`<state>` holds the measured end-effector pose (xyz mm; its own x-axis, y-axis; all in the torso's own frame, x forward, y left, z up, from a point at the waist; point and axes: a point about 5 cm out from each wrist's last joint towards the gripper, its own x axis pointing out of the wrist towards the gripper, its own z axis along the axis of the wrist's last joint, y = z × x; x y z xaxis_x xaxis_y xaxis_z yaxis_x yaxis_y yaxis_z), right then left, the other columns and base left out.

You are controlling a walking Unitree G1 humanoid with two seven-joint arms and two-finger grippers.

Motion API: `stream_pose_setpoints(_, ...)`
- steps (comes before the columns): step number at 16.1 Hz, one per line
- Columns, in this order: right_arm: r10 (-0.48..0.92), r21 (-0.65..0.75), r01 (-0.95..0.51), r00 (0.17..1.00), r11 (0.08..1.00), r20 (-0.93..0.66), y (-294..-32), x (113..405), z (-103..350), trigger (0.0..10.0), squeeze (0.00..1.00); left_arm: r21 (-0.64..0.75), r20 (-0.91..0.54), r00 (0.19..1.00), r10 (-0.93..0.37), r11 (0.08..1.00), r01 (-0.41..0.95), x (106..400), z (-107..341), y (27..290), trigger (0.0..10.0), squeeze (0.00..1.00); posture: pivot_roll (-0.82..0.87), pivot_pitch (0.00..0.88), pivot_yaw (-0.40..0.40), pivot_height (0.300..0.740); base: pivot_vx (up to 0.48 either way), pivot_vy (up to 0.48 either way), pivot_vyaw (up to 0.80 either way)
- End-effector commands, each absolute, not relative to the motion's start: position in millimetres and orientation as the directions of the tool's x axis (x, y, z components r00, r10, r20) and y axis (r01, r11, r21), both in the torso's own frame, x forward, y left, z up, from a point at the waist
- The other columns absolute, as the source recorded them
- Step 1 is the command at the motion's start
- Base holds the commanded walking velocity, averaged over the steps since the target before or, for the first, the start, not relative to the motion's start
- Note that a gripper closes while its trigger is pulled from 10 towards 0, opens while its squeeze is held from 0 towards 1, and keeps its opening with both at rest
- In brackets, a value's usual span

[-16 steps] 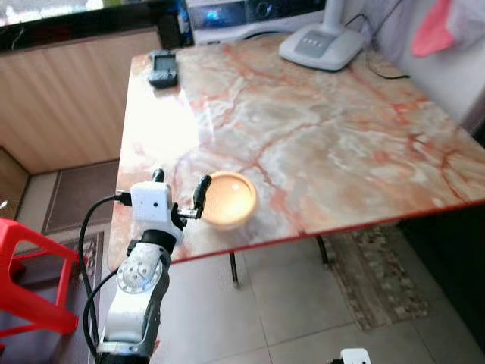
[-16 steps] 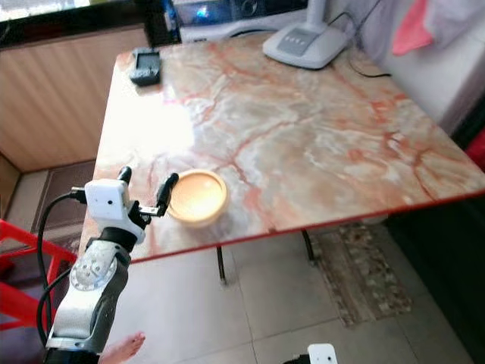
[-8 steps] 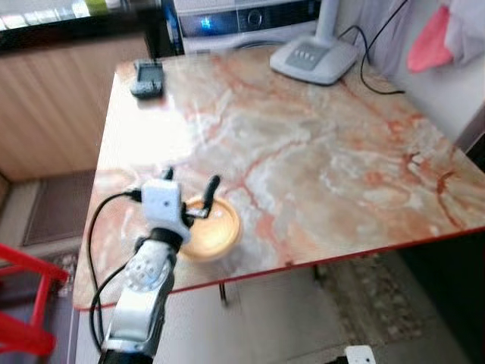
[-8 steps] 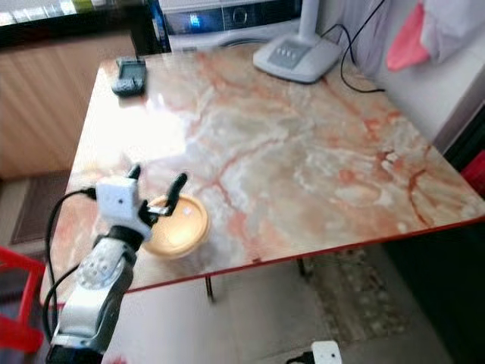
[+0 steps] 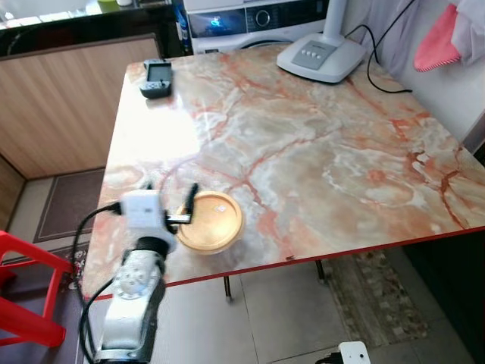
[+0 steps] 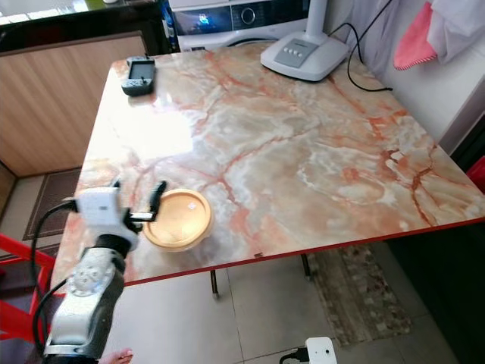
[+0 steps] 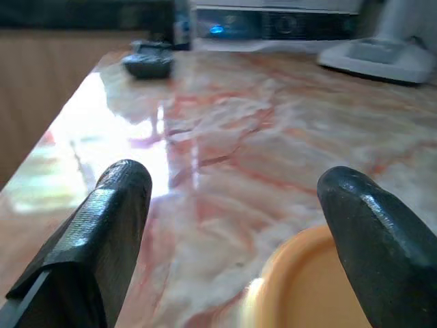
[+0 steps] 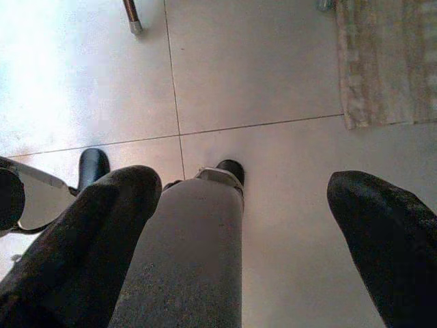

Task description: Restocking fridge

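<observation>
Item, as I see it from the head camera: one orange bowl (image 5: 209, 222), near the front left edge of the marble table (image 5: 318, 159). My left gripper (image 5: 173, 205) is spread wide and holds nothing; its right finger (image 7: 375, 239) sits over the bowl's rim, the left finger (image 7: 102, 232) over bare tabletop. My right gripper (image 8: 239, 225) hangs above the floor tiles (image 8: 273, 82), fingers apart, empty.

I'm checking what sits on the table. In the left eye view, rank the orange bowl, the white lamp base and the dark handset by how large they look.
1. White lamp base, though it lies farther off, so its lead over the bowl is unsure.
2. Orange bowl, close in looks.
3. Dark handset, clearly smallest.
</observation>
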<state>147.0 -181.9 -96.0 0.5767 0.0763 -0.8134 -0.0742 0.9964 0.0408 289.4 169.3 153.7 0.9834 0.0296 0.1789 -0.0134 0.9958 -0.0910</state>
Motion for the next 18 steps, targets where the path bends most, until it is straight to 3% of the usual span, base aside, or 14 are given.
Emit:
stream_pose_setpoints(1,0.086,0.056,-0.072,0.529,0.996,-0.844,-179,133,-102,10.0,0.0,-0.155,0.161,0.984,0.073,0.987,-0.048,291,153,178,10.0,0.0,0.06,0.173,0.033,0.74,0.0,0.0,0.0)
stream_pose_setpoints(2,0.085,0.056,-0.072,0.529,0.996,-0.844,-180,133,-102,10.0,0.0,-0.149,0.167,0.984,0.064,0.988,-0.039,293,155,179,10.0,0.0,0.07,0.178,0.033,0.74,0.0,0.0,0.0)
stream_pose_setpoints(4,0.084,0.053,-0.073,0.53,0.996,-0.844,-180,134,-101,10.0,0.0,-0.229,0.135,0.991,0.023,0.973,0.008,295,153,173,10.0,1.0,0.07,0.186,0.031,0.74,0.0,0.0,0.0)
stream_pose_setpoints(8,0.085,0.053,-0.075,0.529,0.996,-0.844,-181,135,-101,10.0,0.0,-0.338,0.118,0.993,-0.026,0.939,0.065,290,145,168,10.0,1.0,0.07,0.192,0.028,0.74,0.0,0.0,0.0)
stream_pose_setpoints(9,0.084,0.051,-0.076,0.529,0.996,-0.845,-181,136,-101,10.0,0.0,-0.322,0.106,0.989,-0.107,0.937,0.136,288,142,158,10.0,0.65,0.07,0.191,0.029,0.74,0.0,0.0,0.0)
stream_pose_setpoints(10,0.083,0.051,-0.076,0.529,0.996,-0.845,-181,136,-101,10.0,0.0,-0.317,0.104,0.988,-0.113,0.938,0.141,288,142,158,10.0,0.65,0.07,0.191,0.029,0.74,0.0,0.0,0.0)
stream_pose_setpoints(11,0.083,0.05,-0.075,0.529,0.996,-0.844,-181,136,-101,10.0,0.0,-0.336,0.101,0.987,-0.127,0.929,0.154,286,141,156,10.0,0.0,0.07,0.19,0.03,0.74,0.0,0.0,0.0)
stream_pose_setpoints(18,0.084,0.052,-0.075,0.531,0.996,-0.843,-181,135,-101,10.0,0.0,-0.366,0.102,0.984,-0.146,0.914,0.174,273,137,161,10.0,0.0,0.07,0.179,0.031,0.74,0.0,0.0,0.0)
